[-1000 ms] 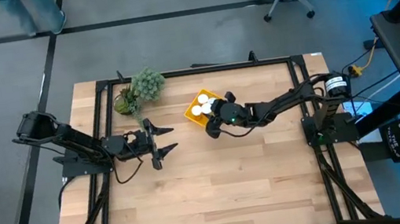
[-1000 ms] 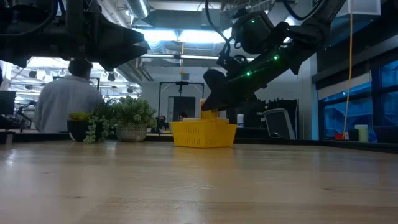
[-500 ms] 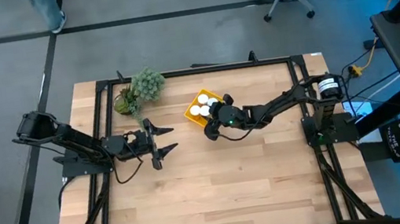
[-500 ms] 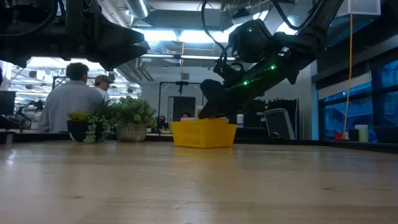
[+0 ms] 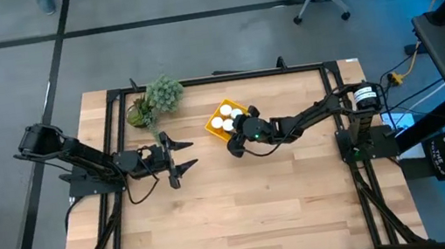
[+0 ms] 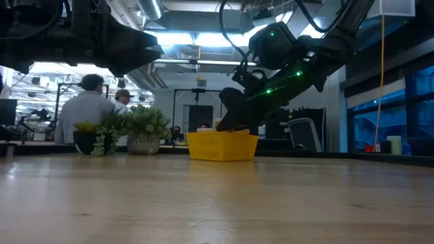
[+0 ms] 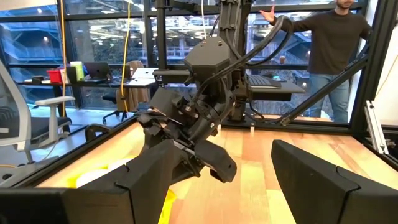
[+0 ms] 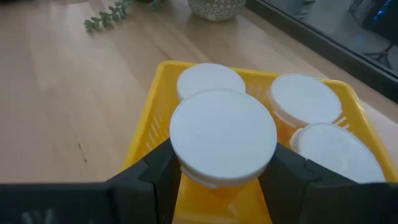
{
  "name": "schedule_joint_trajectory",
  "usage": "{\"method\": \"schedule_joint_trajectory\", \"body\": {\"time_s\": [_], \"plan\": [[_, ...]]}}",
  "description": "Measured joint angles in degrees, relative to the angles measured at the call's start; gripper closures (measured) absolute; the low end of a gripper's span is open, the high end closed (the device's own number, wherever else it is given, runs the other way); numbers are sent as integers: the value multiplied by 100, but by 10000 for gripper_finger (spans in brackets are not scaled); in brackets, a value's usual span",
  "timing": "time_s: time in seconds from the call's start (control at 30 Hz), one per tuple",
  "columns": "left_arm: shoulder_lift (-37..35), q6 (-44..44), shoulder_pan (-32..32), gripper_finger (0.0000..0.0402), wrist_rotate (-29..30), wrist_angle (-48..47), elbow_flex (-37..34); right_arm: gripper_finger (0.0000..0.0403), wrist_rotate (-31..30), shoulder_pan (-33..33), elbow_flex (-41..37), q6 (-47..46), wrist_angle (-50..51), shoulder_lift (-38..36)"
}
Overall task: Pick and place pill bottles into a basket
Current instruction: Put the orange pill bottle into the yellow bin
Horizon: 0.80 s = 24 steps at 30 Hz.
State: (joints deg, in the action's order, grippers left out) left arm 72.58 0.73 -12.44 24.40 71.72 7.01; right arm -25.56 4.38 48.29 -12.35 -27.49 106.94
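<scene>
Looking down, the high view showed the right gripper (image 5: 238, 137) beside the yellow basket (image 5: 212, 126), white caps inside; the left gripper (image 5: 176, 158) waited well apart, fingers spread and empty; the low view showed the right arm (image 6: 285, 61) dipping over the basket (image 6: 222, 146); the right wrist view showed the fingers (image 8: 158, 171) pinching a pill bottle (image 8: 223, 137) just under its cap, above three bottles already in the basket (image 8: 146, 134); the bottle was probably light, stiff and smooth, best gripped around the body below the cap.
</scene>
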Motion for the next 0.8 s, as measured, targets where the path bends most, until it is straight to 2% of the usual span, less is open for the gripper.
{"method": "schedule_joint_trajectory", "body": {"time_s": [0.47,0.8], "plan": [[0,-4,1,137,0,1,0,224,129,0,0,62,197,-7],[0,-4,1,137,-2,2,0,197,175,0,0,62,169,-7]]}}
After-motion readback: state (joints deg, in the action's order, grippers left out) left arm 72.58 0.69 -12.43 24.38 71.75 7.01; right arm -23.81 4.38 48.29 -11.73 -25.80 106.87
